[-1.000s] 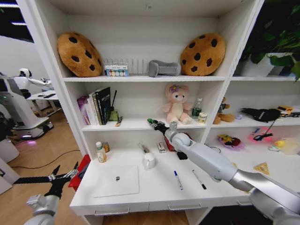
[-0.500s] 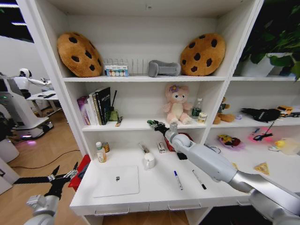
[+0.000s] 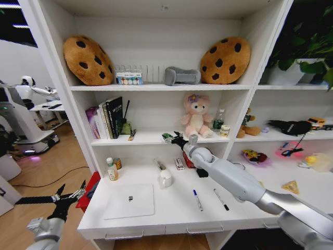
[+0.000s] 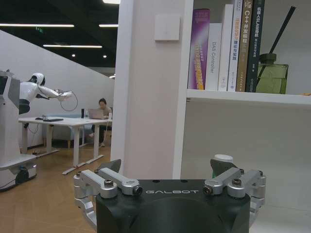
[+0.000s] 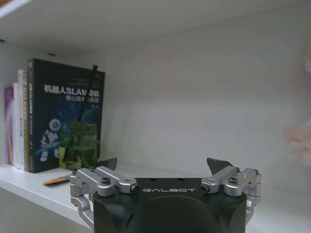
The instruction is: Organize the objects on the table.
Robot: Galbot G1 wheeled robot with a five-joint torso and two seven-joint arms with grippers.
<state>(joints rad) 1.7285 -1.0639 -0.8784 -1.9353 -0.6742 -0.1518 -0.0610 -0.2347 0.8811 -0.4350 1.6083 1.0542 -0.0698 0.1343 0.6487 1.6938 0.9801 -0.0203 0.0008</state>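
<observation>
1. Your right gripper [image 3: 170, 138] is up at the middle shelf [image 3: 151, 137], just left of the pink plush toy [image 3: 196, 115]. Its jaws stand apart, and in the right wrist view no object sits between the two fingertips.
2. Near its tip in the head view there is a small green thing; I cannot tell if the gripper touches it.
3. Your left gripper [image 3: 67, 197] hangs low, left of the table [image 3: 171, 208] and outside its edge, with the jaws spread wide and empty.
4. On the table you have one silver laptop [image 3: 130, 201], closed and flat near the front left, its long side along the table front.
5. One white mug [image 3: 165, 178] stands upright behind the laptop's right corner.
6. Two marker pens lie right of the laptop: the blue marker [image 3: 197, 200] and the black marker [image 3: 221, 199]. They are close to parallel, and each long axis runs from back-left to front-right.
7. One small bottle [image 3: 112, 170] stands upright at the back left, with a smaller jar [image 3: 118, 163] just beside it.
8. Two cookie-shaped cushions [image 3: 87, 60] lean on the top shelf.
</observation>
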